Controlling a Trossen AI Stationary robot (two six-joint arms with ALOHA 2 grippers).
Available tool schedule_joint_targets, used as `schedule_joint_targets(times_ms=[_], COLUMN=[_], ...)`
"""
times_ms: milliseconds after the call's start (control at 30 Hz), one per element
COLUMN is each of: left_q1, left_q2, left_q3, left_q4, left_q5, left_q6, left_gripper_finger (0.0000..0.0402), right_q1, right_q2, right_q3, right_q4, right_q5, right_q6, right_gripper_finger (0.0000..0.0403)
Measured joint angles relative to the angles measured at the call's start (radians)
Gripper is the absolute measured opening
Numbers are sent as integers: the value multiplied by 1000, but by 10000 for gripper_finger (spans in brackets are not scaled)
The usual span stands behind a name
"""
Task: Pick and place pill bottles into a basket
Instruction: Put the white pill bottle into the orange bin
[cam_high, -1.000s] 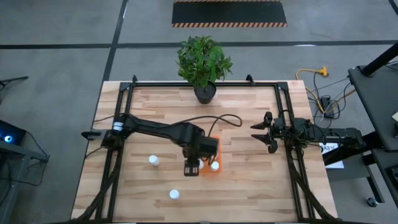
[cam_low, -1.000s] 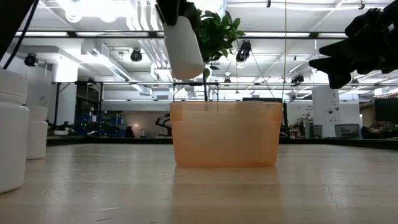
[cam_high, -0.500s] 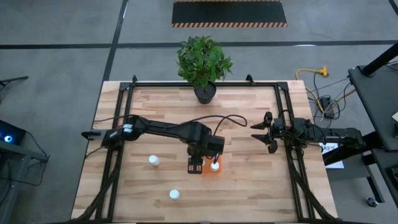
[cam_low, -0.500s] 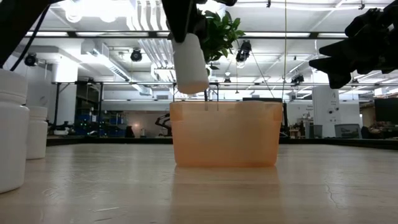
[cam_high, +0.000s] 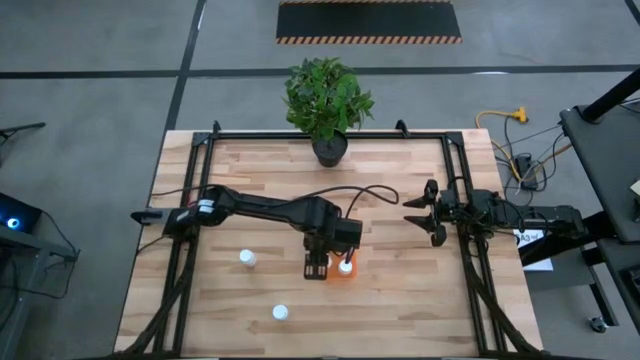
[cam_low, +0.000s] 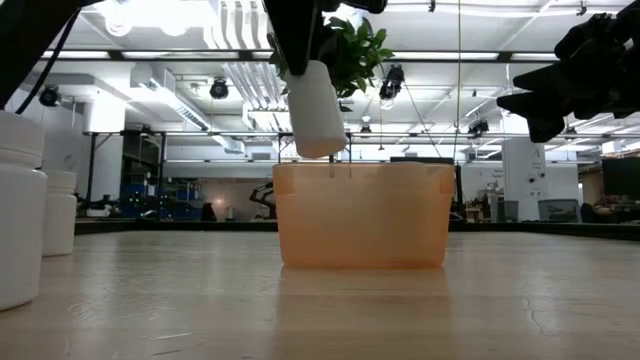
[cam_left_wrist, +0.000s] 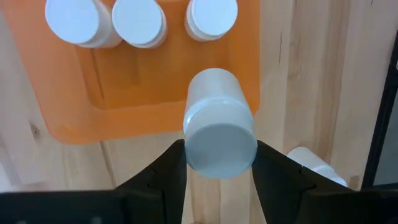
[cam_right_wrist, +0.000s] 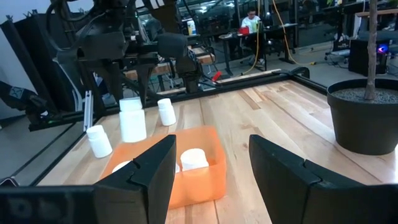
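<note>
Low view: left pincer (cam_low: 312, 75) clamped on a pill bottle (cam_low: 316, 110), upper centre, above basket (cam_low: 362, 215) rim for drop-in. Right pincer (cam_high: 432, 214) idle, part-open, empty.

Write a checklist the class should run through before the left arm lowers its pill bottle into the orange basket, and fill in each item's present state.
1. Bottle gripped: the left hand is shut on the held pill bottle. Ok.
2. Bottle above the basket: in the low view its base hangs just over the rim. Ok.
3. Bottle upright: it leans slightly in the low view. Not ok.
4. Free space inside: the three bottles in the basket fill one row, and the other row is bare. Ok.
5. Bottle centred over that bare row: in the left wrist view it sits near the basket's edge. Cannot tell.
6. Right hand clear: it waits off to the side, open. Ok.
</note>
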Motion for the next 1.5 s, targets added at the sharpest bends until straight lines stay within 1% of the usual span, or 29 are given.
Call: schedule_joint_targets(times_ms=[500,700,1167,1500], left_q1=[2,2,2,-4], left_q2=[107,109,109,145], left_q3=[0,0,-12,-20], left_q4=[18,51,57,54], left_q5=[5,5,5,15], left_q6=[9,8,-1,-28], left_gripper_finger=[137,137,137,137], right_q1=[0,0,0,0], right_q2=[0,-1,-1,0], right_q3=[0,0,0,0], right_q4=[0,0,0,0], right_q5=[0,0,0,0], right_q6=[0,0,0,0], right_gripper_finger=[192,192,192,192])
